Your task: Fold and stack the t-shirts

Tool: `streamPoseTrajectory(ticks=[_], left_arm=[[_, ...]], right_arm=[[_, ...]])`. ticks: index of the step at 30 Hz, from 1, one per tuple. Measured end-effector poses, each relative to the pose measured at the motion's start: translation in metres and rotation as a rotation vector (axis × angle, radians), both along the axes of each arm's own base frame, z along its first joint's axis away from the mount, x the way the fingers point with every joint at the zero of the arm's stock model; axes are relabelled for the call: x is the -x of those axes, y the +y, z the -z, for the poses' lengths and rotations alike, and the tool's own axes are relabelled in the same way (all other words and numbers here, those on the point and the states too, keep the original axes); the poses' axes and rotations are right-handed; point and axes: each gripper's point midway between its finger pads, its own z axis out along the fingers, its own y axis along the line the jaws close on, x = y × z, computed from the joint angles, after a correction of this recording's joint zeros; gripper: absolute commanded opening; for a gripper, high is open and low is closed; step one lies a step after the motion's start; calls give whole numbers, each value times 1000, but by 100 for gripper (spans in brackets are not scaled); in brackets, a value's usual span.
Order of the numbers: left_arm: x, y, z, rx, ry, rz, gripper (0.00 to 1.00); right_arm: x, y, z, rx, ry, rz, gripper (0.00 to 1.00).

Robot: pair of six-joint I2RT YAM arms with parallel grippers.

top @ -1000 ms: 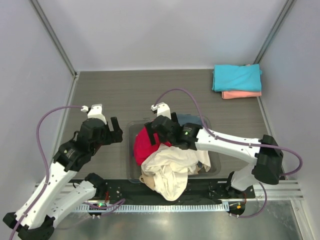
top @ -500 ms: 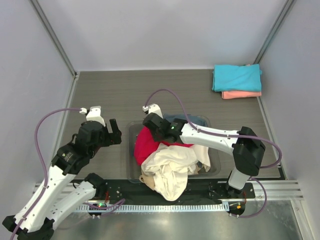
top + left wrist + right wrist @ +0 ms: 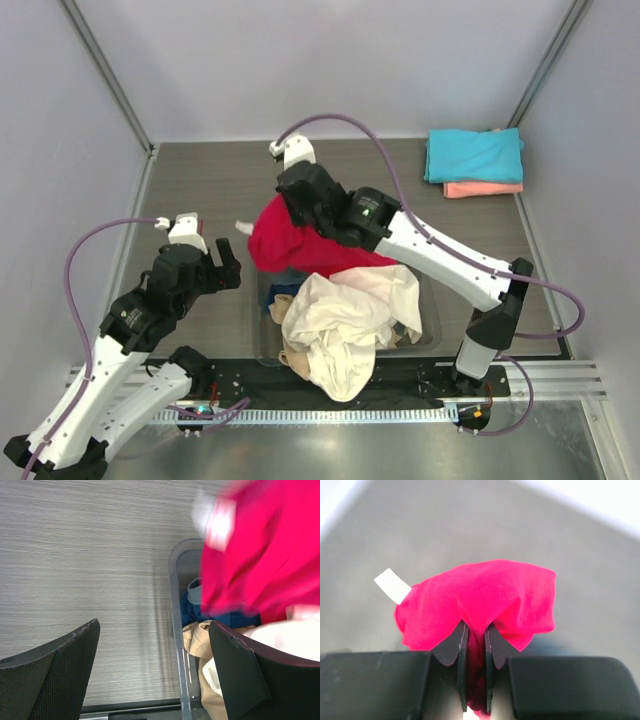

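Right claw (image 3: 475, 630) pinching red t-shirt (image 3: 280, 240) above tub (image 3: 174, 595) holding cream t-shirt (image 3: 345, 320), blue t-shirt (image 3: 220, 619), left claw (image 3: 154, 630) wide open

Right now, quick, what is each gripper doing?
Left gripper: open, holding nothing.
Right gripper: closed on the red t-shirt.

Crimson shirt (image 3: 285, 240) hangs aloft, cream shirt (image 3: 345, 320) heaped over slate-blue shirt (image 3: 220, 620), turquoise shirt (image 3: 475, 155) folded atop salmon shirt (image 3: 483, 189)
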Motion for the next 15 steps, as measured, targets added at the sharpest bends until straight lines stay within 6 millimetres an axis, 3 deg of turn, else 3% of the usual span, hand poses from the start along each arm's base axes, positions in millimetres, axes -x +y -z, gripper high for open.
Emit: streamPoseTrajectory(ticks=[4, 7, 12, 15], left_arm=[[0, 2, -1, -1, -8, -8, 90], [0, 3, -3, -1, -15, -13, 90], [0, 4, -3, -4, -17, -19, 90], [0, 5, -2, -6, -17, -21, 90]], right_arm=[[-32, -13, -97, -60, -206, 68, 1], [-61, -36, -152, -110, -331, 137, 1], [-108, -81, -204, -159, -499, 246, 1], [-130, -98, -228, -193, -606, 276, 1]])
